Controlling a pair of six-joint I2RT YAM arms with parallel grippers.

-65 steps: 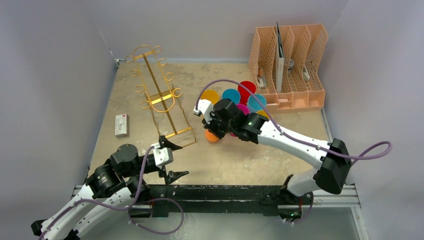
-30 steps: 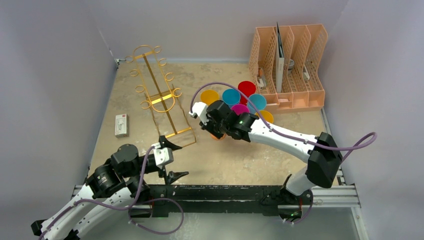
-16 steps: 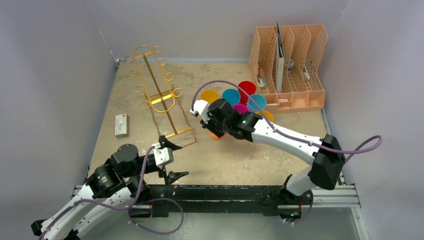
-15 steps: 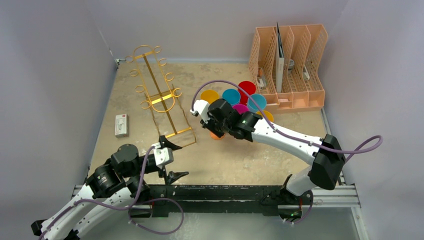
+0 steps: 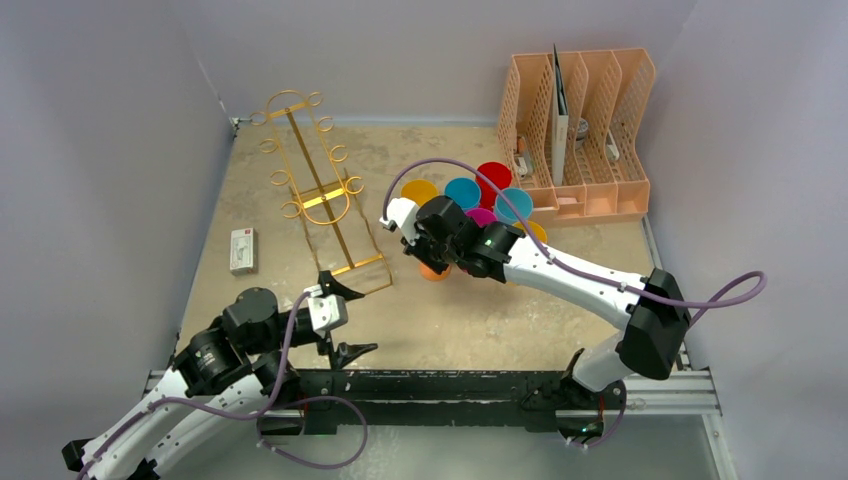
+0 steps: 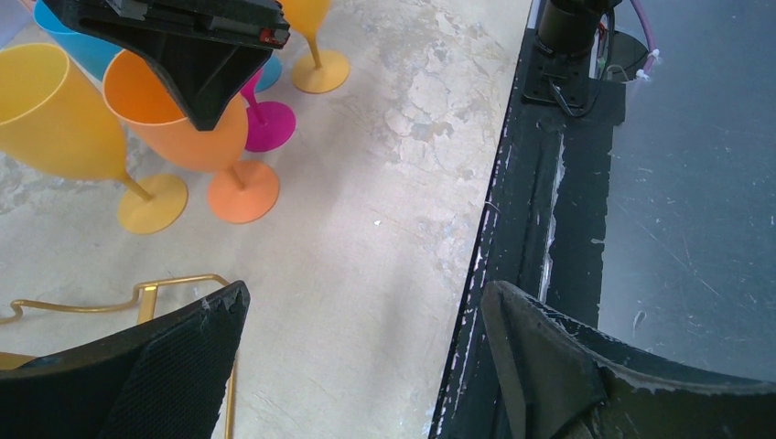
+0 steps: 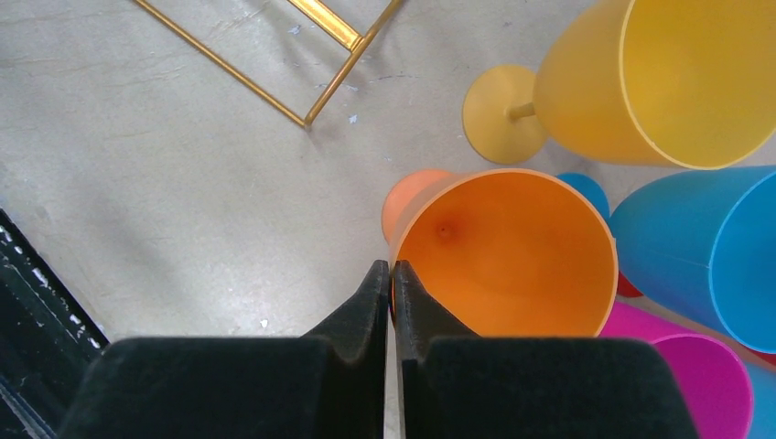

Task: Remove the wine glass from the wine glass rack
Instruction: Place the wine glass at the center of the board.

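At the upper left of the overhead frame, the wine glass rack (image 5: 322, 200) stands on the table (image 5: 450, 330): a tall gold wire stand with curled loop hooks along two rails and a rectangular wire base. The orange wine glass (image 5: 428, 270) stands at frame centre, at the near edge of a cluster of coloured glasses, well apart from the rack.

The right wrist view shows what the overhead view hides: the right gripper (image 7: 391, 267) is clenched on the orange glass's rim, one finger inside the bowl and one outside.

The left wrist view shows the left gripper (image 6: 366, 302) spread wide and holding nothing, above the table's near edge.
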